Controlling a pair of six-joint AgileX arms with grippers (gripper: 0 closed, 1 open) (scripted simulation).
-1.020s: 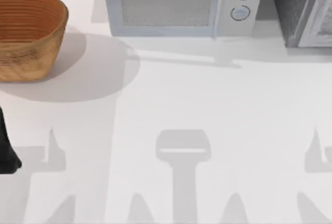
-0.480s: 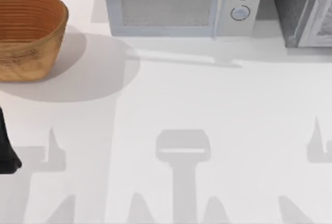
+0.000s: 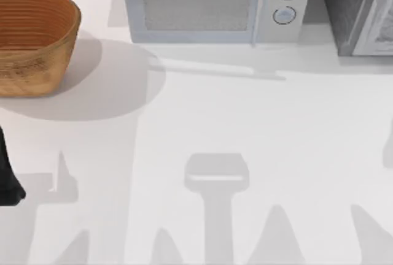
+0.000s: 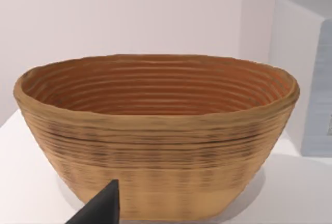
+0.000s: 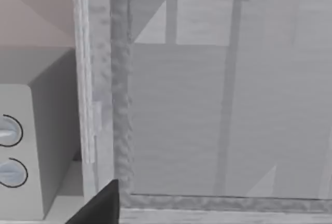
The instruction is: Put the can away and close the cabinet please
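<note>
At the bottom edge of the right wrist view, a dark tip of the right gripper [image 5: 101, 206] pokes in, close in front of the cabinet [image 5: 207, 120]. I cannot tell whether its jaws are spread or pressed together, and nothing can be seen held between them. The cabinet's pale grey panel and speckled frame stand straight ahead of that gripper, with the microwave [image 5: 15, 151] and its two knobs at the left of the frame.

At the bottom of the left wrist view, the left gripper [image 4: 101, 206] faces the woven basket [image 4: 155, 146]. Its jaws cannot be judged either. The part of the basket's inside that can be seen holds nothing.

In the top view the left arm [image 3: 7, 173] sits at the left edge and looks parked. The basket is at upper left, the microwave at top centre and the cabinet at upper right, all on the white table [image 3: 245, 124].

Where the can is I cannot tell, nor whether the cabinet door is open or closed. My judgement is that the right arm is working at the cabinet, but the stowing and the closing cannot be confirmed as done.
</note>
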